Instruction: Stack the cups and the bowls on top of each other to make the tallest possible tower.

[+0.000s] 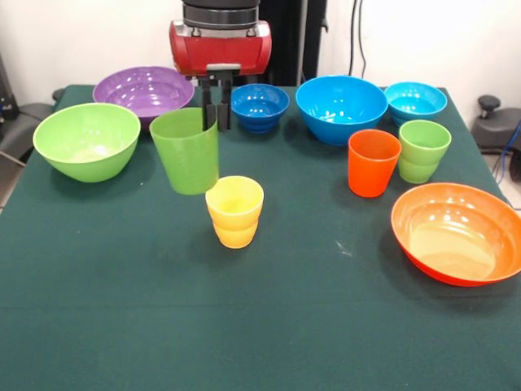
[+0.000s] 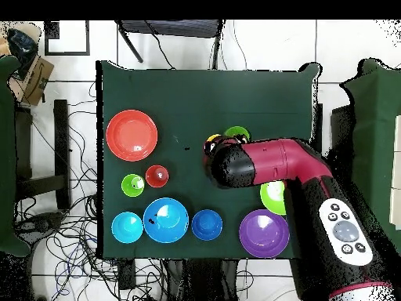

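Bowls, e.g. orange bowl (image 1: 456, 232) and purple bowl (image 1: 144, 90): glossy plastic w/ highlights. Green cup (image 1: 187, 151), yellow cup (image 1: 234, 211): smooth plastic, duller sheen. Worktop (image 1: 269, 318): matt dark green cloth.

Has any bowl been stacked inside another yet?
No: in the front view the purple bowl, lime green bowl, dark blue bowl, blue bowl, turquoise bowl and orange bowl each sit separately.

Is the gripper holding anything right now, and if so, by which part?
Yes. The gripper holds the green cup by its rim, one finger inside and one outside the right wall. The cup hangs tilted, clear of the table.
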Motion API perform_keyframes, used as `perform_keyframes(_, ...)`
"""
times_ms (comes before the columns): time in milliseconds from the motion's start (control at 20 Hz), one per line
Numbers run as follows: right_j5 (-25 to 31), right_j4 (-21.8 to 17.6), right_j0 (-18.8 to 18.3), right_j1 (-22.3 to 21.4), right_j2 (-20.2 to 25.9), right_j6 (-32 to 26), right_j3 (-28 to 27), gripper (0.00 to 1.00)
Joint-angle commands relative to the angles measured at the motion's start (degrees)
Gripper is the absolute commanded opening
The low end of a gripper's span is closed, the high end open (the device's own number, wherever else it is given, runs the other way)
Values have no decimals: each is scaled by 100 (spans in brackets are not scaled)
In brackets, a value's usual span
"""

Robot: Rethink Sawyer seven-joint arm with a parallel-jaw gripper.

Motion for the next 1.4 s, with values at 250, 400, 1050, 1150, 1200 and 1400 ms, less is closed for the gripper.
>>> perform_keyframes(250,-77,168,363,-103,-558,1029,443,0)
perform_keyframes(400,-109,249,382,-48,-615,1035,502,0)
perform_keyframes(1050,-321,308,610,218,-776,1093,320,0)
perform_keyframes(1150,-334,322,656,291,-793,1099,234,0)
perform_keyframes(1200,-351,326,682,304,-804,1112,215,0)
perform_keyframes(1400,-305,390,745,227,-832,1124,249,0)
